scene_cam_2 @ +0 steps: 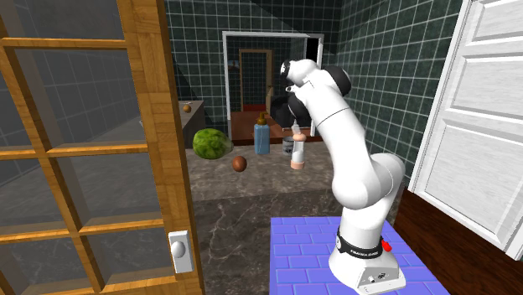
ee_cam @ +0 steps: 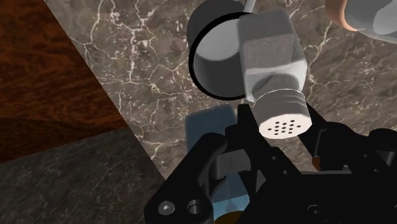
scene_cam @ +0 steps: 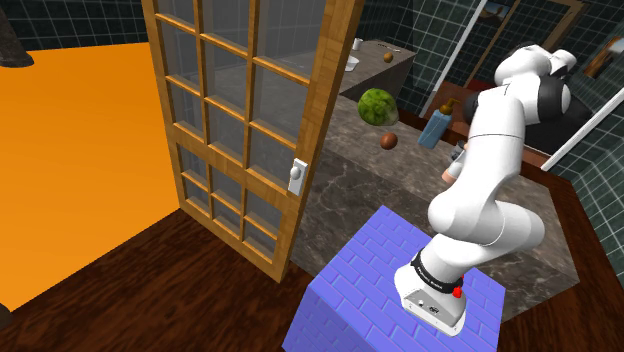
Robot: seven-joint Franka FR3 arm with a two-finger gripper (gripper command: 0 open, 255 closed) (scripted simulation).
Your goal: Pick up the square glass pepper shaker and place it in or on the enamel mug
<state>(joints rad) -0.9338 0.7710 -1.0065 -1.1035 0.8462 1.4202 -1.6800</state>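
The shaker (ee_cam: 270, 57), a grey square body under a round perforated cap, hangs cap-up in the end effector (ee_cam: 282, 127). The two black fingers pinch it at the cap, one on each side. It appears lifted off the table (ee_cam: 140, 76) and sits partly over the mug (ee_cam: 213, 60). In the wrist view its body covers one side of the mug's dark rim, and most of the pale inside lies open beside it (the mug stands upright, mouth up).

The pick looks done, so the step in hand is the carry, close to its end. As I judge it, the next move calls for a short sideways shift to bring the shaker's base over the middle of the mouth. Then comes a straight descent, with release only once the base is inside or resting on the rim. The body looks nearly as wide as the mouth, so centring matters.

A peach-and-white item (ee_cam: 366, 22) stands just beside the mug and a blue bottle (scene_cam_2: 262, 138) is near, so that shift wants to be small.
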